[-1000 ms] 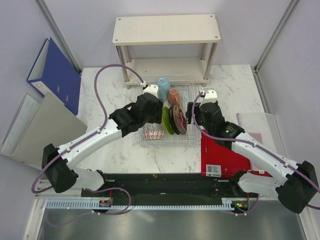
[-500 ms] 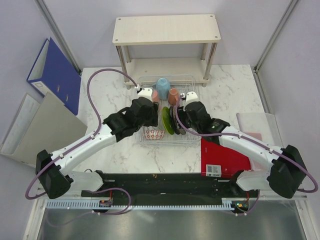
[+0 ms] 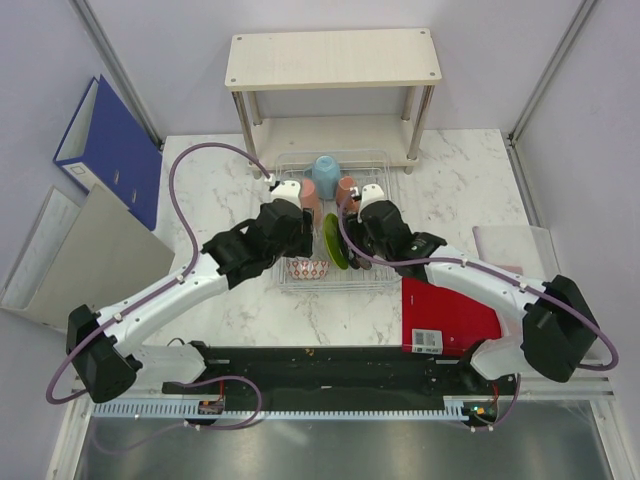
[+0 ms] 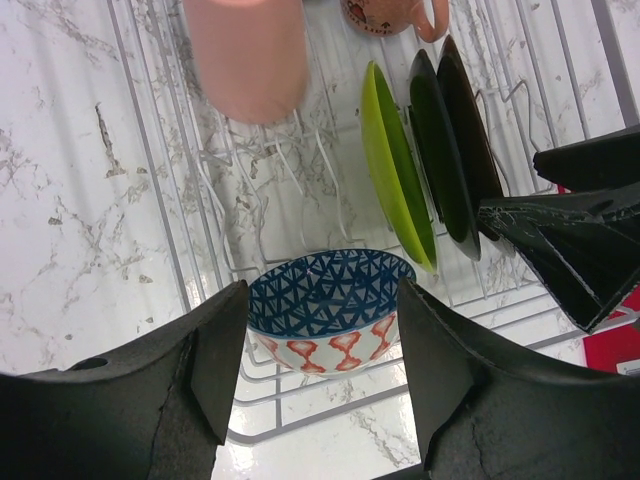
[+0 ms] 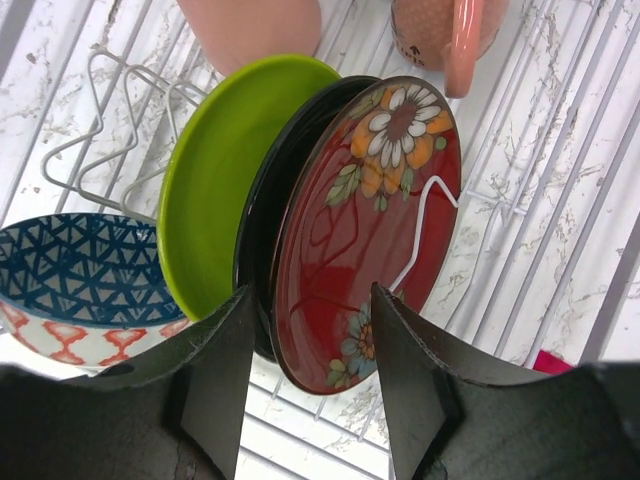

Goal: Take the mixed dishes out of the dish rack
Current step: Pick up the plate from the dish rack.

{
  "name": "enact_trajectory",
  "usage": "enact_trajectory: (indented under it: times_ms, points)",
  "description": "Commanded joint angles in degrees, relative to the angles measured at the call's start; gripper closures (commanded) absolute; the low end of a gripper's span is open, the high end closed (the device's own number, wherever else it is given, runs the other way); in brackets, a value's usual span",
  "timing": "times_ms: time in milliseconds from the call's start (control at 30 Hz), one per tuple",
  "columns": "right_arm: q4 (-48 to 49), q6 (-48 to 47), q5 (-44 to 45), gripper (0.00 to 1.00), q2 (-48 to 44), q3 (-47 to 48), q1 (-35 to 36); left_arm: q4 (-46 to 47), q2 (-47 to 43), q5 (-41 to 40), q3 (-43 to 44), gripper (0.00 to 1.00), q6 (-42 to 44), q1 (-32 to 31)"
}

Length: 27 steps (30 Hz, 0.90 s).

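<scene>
right gripper [image 5: 312, 300] part spread, its fingers straddling the lower rim of the dark red-black plate [image 5: 370, 220]; whether they press it, cannot tell. lime-green plate [image 5: 220, 170] stands just beside, both upright in the dish rack [image 5: 560, 200]. left gripper [image 4: 322, 295] spread wide, empty, over the small bowl [image 4: 325, 315].

— What stands between the right gripper's [image 5: 310, 300] fingers?
— The red floral plate [image 5: 370, 220], upright in the wire dish rack [image 5: 560, 180]. A black plate [image 5: 255, 250] and the lime-green plate [image 5: 215, 170] stand just behind it.
— Is it clamped?
— Cannot tell.
</scene>
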Motion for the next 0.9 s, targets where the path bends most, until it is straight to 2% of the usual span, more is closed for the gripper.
enact_trajectory:
  times_ms: [0,133,200,333,367,467,533,867]
  points:
    - [1.4,-0.5,0.8,0.44,2.2,2.8,0.2,1.3,-1.7,-1.4,-1.3,0.32,-1.5,-0.2]
    - [1.3,-0.4,1.7,0.46,4.6,3.6,0.2,1.3,-2.3,-1.5,-2.0,0.32,-1.7,-0.2]
    - [1.5,-0.6,2.2,0.52,5.6,4.0,0.2,1.3,-2.4,-1.4,-2.3,0.32,-1.8,-0.1]
    - [2.0,-0.6,2.8,0.70,7.5,4.5,0.2,1.3,-2.4,-1.2,-2.5,0.32,-1.9,-0.2]
    - [2.0,-0.5,2.9,0.72,7.7,4.5,0.2,1.3,-2.4,-1.0,-2.6,0.32,-1.9,-0.2]
    - [2.0,-0.5,2.9,0.93,7.3,4.4,0.2,1.3,-2.5,-1.2,-2.7,0.32,-1.8,-0.2]
    - [1.9,-0.5,2.9,1.00,6.6,4.4,0.3,1.3,-2.6,-1.2,-2.8,0.32,-1.8,-0.1]
    - [-5.5,-2.4,2.6,1.00,0.7,8.9,0.4,1.7,-2.5,-0.8,-2.7,0.32,-1.7,-0.2]
